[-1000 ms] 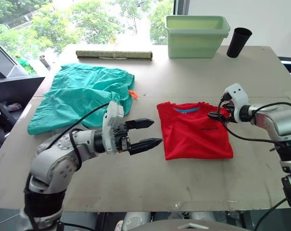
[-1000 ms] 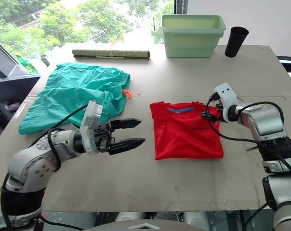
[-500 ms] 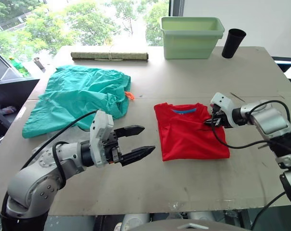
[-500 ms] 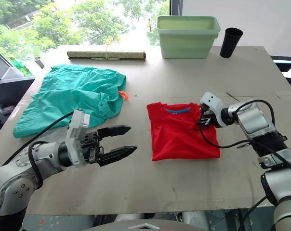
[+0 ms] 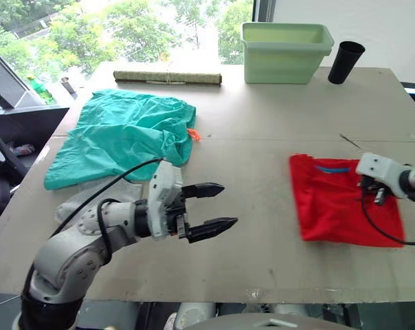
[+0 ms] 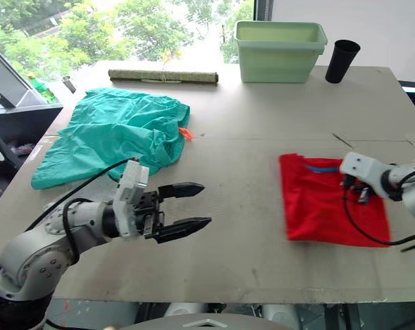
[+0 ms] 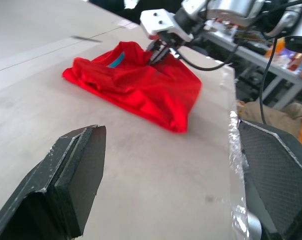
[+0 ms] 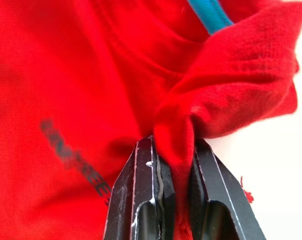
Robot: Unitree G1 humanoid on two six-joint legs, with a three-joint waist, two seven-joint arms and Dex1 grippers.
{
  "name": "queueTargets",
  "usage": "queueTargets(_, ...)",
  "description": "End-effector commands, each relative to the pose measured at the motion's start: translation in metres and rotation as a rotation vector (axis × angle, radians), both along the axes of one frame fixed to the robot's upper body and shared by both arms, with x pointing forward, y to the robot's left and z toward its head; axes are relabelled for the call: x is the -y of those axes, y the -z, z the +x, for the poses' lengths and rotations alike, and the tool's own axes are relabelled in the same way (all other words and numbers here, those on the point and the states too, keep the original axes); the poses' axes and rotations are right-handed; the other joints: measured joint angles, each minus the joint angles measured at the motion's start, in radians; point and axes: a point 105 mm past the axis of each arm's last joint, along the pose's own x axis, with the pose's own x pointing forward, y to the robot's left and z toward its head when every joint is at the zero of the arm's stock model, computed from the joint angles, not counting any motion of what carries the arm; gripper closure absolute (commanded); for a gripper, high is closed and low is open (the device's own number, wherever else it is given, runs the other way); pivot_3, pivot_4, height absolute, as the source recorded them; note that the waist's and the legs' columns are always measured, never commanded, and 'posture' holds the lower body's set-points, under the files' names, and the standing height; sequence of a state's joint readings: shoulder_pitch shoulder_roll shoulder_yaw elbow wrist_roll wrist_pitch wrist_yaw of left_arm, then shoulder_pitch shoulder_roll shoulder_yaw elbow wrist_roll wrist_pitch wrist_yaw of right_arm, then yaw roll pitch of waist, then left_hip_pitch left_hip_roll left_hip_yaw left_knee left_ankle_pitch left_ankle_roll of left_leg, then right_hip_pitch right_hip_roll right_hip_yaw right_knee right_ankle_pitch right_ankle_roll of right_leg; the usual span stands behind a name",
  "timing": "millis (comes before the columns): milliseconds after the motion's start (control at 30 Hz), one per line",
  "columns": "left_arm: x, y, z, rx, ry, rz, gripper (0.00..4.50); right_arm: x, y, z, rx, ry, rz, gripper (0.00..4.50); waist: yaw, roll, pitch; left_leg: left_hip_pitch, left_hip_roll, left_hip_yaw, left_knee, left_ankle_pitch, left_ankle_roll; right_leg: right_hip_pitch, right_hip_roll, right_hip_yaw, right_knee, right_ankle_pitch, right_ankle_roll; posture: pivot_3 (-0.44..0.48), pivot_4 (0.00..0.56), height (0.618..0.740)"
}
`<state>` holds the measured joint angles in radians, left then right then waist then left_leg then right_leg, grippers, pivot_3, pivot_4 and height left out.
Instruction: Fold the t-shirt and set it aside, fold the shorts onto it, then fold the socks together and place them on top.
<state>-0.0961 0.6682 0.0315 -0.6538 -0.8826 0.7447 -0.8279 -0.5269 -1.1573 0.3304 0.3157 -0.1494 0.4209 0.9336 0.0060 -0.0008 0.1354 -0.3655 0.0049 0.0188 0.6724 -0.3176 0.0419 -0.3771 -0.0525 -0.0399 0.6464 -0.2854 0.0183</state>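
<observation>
My right gripper (image 8: pixel 173 200) is clamped on a fold of the t-shirt (image 6: pixel 324 206), at its far-right edge near the collar.

The folded shirt lies on the table (image 6: pixel 262 124) to my right, long axis running away from me. My left gripper (image 6: pixel 187 205) hangs spread and empty, well apart, with the shorts (image 6: pixel 111 134) beyond it on my left. My right wrist view shows cloth bunched between my fingers (image 8: pixel 141 200); the head views hide that pinch.

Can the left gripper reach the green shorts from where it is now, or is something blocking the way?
Probably yes. The left gripper hovers open and holds nothing, and the shorts lie on the robot's left side of the table, near that arm. Only bare table lies between them; the right gripper is busy pinching the t-shirt.
</observation>
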Motion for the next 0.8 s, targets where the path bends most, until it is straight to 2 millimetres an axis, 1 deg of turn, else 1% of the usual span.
queueTargets(33,0.015,-0.008,-0.002,0.054,0.070,-0.028,0.00,0.026,-0.021,0.023,0.091,-0.016,-0.107,4.36,-0.013,0.002,0.002,0.000,0.000,0.001,0.000,0.000,0.000,0.000,0.001,0.001,0.000,0.000,0.000,0.000,0.150,0.740)
queueTargets(100,0.018,-0.010,0.000,0.061,0.081,-0.038,0.00,0.031,-0.024,0.025,0.076,-0.019,-0.102,4.36,-0.019,0.003,0.002,0.001,0.001,0.002,0.000,0.001,-0.001,0.000,0.002,0.002,0.000,0.000,0.000,0.000,0.150,0.740)
queueTargets(233,0.019,-0.011,0.003,0.068,0.087,-0.040,0.00,0.035,-0.031,0.024,0.073,-0.021,-0.068,4.36,-0.018,0.003,0.003,0.001,0.004,0.002,-0.003,0.002,-0.004,0.000,0.005,0.002,-0.003,-0.001,0.001,0.000,0.150,0.740)
queueTargets(333,0.019,-0.009,0.004,0.065,0.097,-0.039,0.00,0.040,-0.032,0.021,0.074,-0.009,-0.063,3.23,-0.017,0.003,0.003,0.000,0.005,0.002,-0.003,0.002,-0.004,0.000,0.005,0.001,-0.004,-0.001,0.001,0.000,0.150,0.740)
queueTargets(400,0.020,-0.008,0.005,0.064,0.104,-0.037,0.00,0.043,-0.029,0.018,0.068,0.001,-0.063,2.23,-0.015,0.003,0.003,0.000,0.005,0.002,-0.001,0.002,-0.004,0.000,0.005,0.001,-0.003,0.000,0.001,0.000,0.150,0.740)
queueTargets(433,0.020,-0.007,0.005,0.065,0.107,-0.038,0.00,0.045,-0.028,0.016,0.068,0.010,-0.062,1.87,-0.014,0.003,0.003,0.000,0.004,0.002,-0.001,0.002,-0.004,0.000,0.005,0.001,-0.002,0.000,0.001,0.000,0.150,0.740)
queueTargets(500,0.021,-0.008,0.005,0.066,0.110,-0.041,0.00,0.049,-0.028,0.013,0.076,0.026,-0.070,0.91,-0.012,0.003,0.003,0.000,0.004,0.002,0.001,0.002,-0.004,0.000,0.005,0.001,-0.001,0.000,0.001,0.000,0.150,0.740)
queueTargets(533,0.020,-0.008,0.005,0.069,0.109,-0.040,0.00,0.049,-0.030,0.010,0.083,0.034,-0.063,0.61,-0.011,0.003,0.003,0.000,0.004,0.002,0.001,0.002,-0.004,0.000,0.005,0.001,-0.001,0.000,0.001,0.000,0.150,0.740)
queueTargets(667,0.018,-0.007,0.009,0.070,0.083,-0.045,0.00,0.045,-0.048,-0.001,0.160,0.090,0.023,0.61,-0.007,0.004,0.003,0.000,0.005,0.002,0.001,0.002,-0.004,0.000,0.004,0.001,0.000,0.000,0.001,0.000,0.150,0.740)
queueTargets(767,0.018,-0.007,0.013,0.072,0.073,-0.049,0.00,0.040,-0.064,-0.013,0.258,0.156,0.102,0.61,0.003,0.004,0.003,0.000,0.005,0.002,0.001,0.002,-0.004,0.000,0.004,0.001,0.000,0.000,0.001,0.000,0.150,0.740)
queueTargets(800,0.018,-0.007,0.015,0.067,0.063,-0.061,0.00,0.037,-0.070,-0.017,0.296,0.190,0.154,0.61,0.004,0.004,0.003,0.000,0.005,0.002,0.001,0.002,-0.004,0.000,0.004,0.001,0.001,0.000,0.001,0.000,0.150,0.740)
